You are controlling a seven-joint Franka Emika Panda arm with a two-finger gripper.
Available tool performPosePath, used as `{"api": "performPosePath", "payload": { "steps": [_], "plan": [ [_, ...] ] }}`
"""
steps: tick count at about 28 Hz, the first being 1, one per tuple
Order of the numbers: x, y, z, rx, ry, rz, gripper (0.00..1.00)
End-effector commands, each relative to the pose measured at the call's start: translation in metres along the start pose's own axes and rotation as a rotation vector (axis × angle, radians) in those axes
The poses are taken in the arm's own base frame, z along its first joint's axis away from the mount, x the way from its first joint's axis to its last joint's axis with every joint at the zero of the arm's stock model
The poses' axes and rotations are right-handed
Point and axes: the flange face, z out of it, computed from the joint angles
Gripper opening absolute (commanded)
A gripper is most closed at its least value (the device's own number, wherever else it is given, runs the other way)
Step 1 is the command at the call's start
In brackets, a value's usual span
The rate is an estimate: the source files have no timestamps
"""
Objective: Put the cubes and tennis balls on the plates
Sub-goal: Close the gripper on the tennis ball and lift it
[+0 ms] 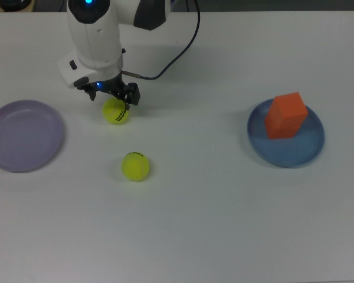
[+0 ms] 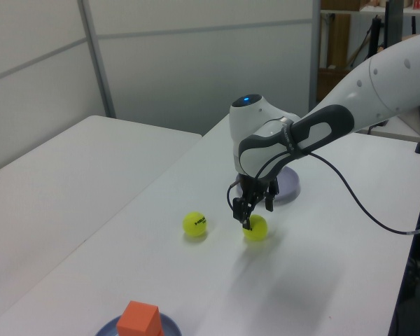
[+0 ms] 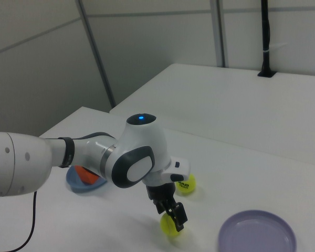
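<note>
Fuzzy felt on both tennis balls point(image 1: 135, 167), and a matt, foam-like orange cube point(image 1: 286, 115) sits on a smooth blue plastic plate point(image 1: 287, 153). The lavender plate point(image 1: 25, 135) looks the same smooth plastic; the arm's white shell point(image 2: 378, 80) is glossy, the table point(image 1: 224, 224) matt white.
</note>
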Motion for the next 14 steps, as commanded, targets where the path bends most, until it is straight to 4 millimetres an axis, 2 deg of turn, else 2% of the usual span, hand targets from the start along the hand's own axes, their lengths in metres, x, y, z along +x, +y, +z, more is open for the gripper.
{"api": "performPosePath", "payload": {
  "steps": [1, 5, 8, 10, 11, 14],
  "plan": [
    [0.003, -0.002, 0.011, 0.023, 0.011, -0.017, 1.00],
    [0.004, -0.005, 0.025, 0.018, 0.005, -0.018, 0.99],
    [0.006, -0.005, 0.029, 0.017, 0.012, -0.018, 0.90],
    [0.006, -0.006, 0.032, 0.017, 0.010, -0.018, 0.80],
    [0.007, -0.007, 0.032, 0.025, 0.017, -0.011, 0.61],
    [0.008, -0.008, 0.030, 0.048, 0.030, 0.004, 0.18]
  ]
}}
